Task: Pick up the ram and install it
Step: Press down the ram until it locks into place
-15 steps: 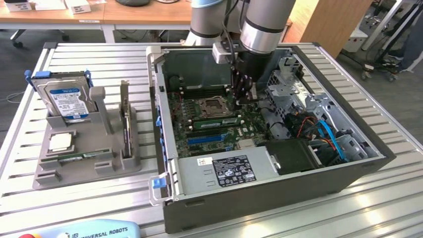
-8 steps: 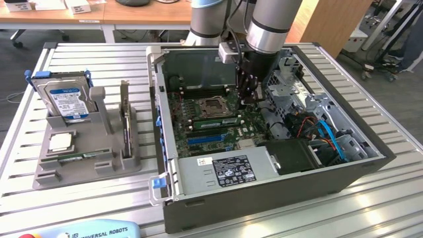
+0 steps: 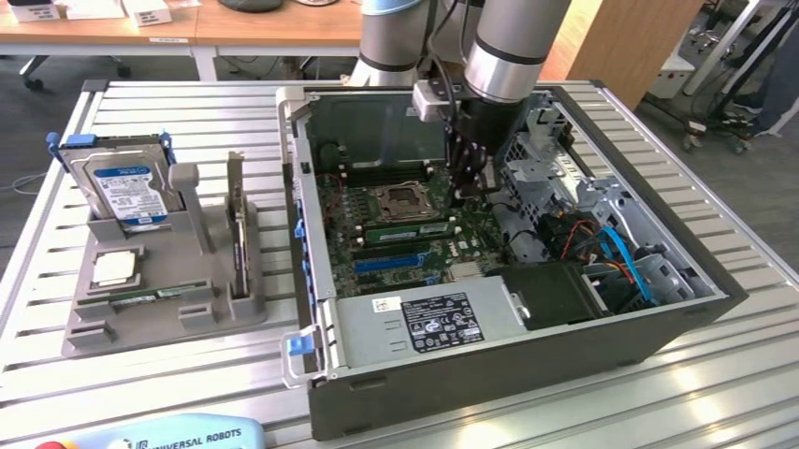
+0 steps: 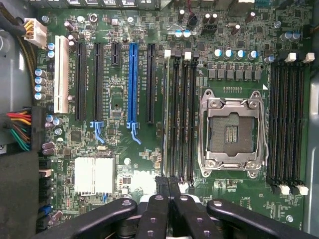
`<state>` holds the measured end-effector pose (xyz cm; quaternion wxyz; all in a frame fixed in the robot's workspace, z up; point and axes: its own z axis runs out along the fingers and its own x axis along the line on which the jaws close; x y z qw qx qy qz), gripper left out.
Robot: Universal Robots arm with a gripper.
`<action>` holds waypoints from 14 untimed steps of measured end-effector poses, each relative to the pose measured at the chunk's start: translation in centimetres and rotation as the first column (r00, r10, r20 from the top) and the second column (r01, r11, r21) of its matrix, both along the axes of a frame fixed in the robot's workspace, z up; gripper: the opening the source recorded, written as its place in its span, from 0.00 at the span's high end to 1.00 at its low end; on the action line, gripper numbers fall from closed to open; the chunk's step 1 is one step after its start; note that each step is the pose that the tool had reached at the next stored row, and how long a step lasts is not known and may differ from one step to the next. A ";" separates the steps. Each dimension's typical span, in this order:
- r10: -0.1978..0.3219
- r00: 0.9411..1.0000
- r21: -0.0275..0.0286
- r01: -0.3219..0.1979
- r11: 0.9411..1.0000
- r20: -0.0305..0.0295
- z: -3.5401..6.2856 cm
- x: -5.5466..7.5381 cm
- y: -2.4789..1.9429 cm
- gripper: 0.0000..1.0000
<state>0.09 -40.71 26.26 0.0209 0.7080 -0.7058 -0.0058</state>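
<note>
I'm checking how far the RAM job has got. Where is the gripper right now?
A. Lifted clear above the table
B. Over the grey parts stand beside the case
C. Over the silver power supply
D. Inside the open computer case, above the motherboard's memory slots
D: the gripper reaches down inside the open computer case, and its shut fingertips sit at the end of the memory slots beside the empty processor socket.

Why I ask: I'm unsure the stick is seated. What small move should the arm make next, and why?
Probably a short, straight press down. The gripper, jaws shut, sits over one end of the memory slots beside the empty processor socket, where the ram appears to stand. I cannot tell whether its latches have clicked.
</note>
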 end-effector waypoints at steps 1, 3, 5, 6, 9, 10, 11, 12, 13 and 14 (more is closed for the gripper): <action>0.000 1.000 0.000 0.000 1.000 0.000 -0.05 0.0 0.00 0.90; 0.000 1.000 0.000 0.000 1.000 0.000 -0.15 0.0 0.00 0.90; 0.000 1.000 0.000 0.000 1.000 0.000 -0.30 0.0 0.00 0.90; 0.000 1.000 0.000 0.000 1.000 0.000 -0.43 0.0 0.00 0.90; 0.000 1.000 0.000 0.000 1.000 0.000 -0.75 0.0 0.00 0.90; 0.000 1.000 0.000 0.000 1.000 0.000 -0.78 0.0 0.00 0.90; -0.001 1.000 0.000 0.001 1.000 0.000 -0.81 0.0 0.00 0.90; -0.001 1.000 0.000 0.001 1.000 0.000 -0.84 0.0 0.00 0.90; -0.001 1.000 0.000 0.001 1.000 0.000 -0.87 0.0 0.00 0.90; -0.001 1.000 0.000 0.001 1.000 0.000 -0.89 0.0 0.00 0.90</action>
